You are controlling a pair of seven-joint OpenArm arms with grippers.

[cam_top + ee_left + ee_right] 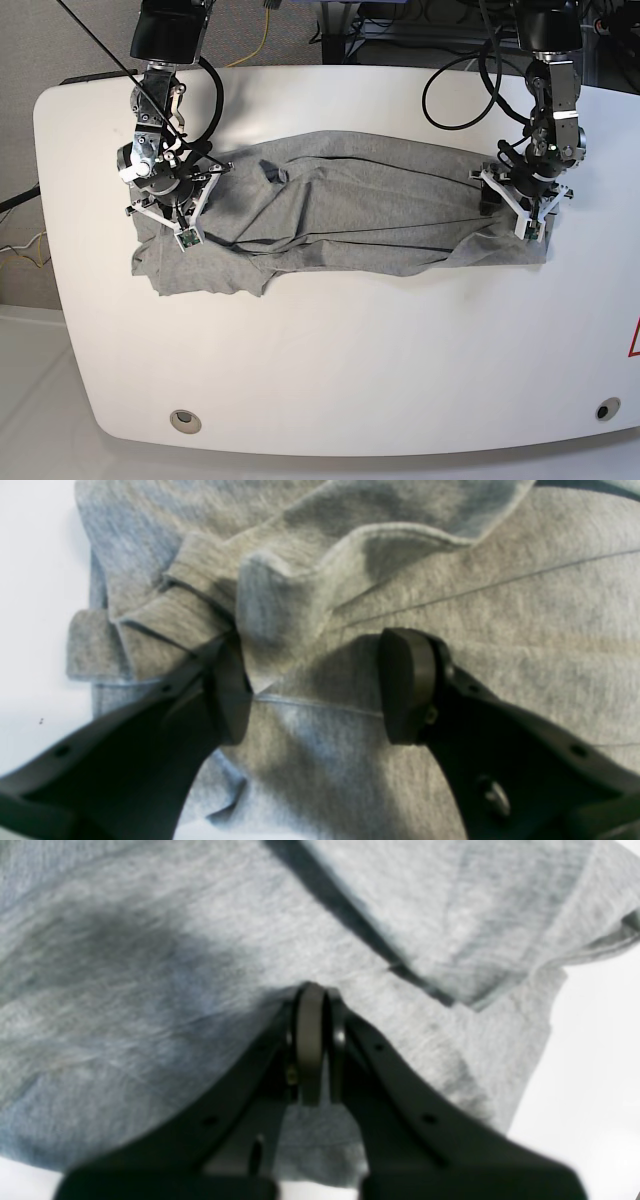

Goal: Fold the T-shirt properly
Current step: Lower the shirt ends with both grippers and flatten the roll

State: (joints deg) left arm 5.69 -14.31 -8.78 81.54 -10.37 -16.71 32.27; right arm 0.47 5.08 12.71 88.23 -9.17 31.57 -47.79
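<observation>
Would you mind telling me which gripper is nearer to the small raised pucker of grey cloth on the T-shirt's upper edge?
Right. The right gripper sits just beside the small raised pucker on the heather-grey cotton T-shirt; the left gripper is at the shirt's far end.

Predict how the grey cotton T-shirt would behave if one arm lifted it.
The grey cotton T-shirt is probably floppy: it lies rumpled in folds. It would likely sag, its unheld parts trailing over the white table. It seems light, so unlikely to slip from closed jaws.

A white rounded table [330, 360] (glossy, evenly lit) stands on grey carpet [50, 40], cables [262, 30] trailing behind.
</observation>
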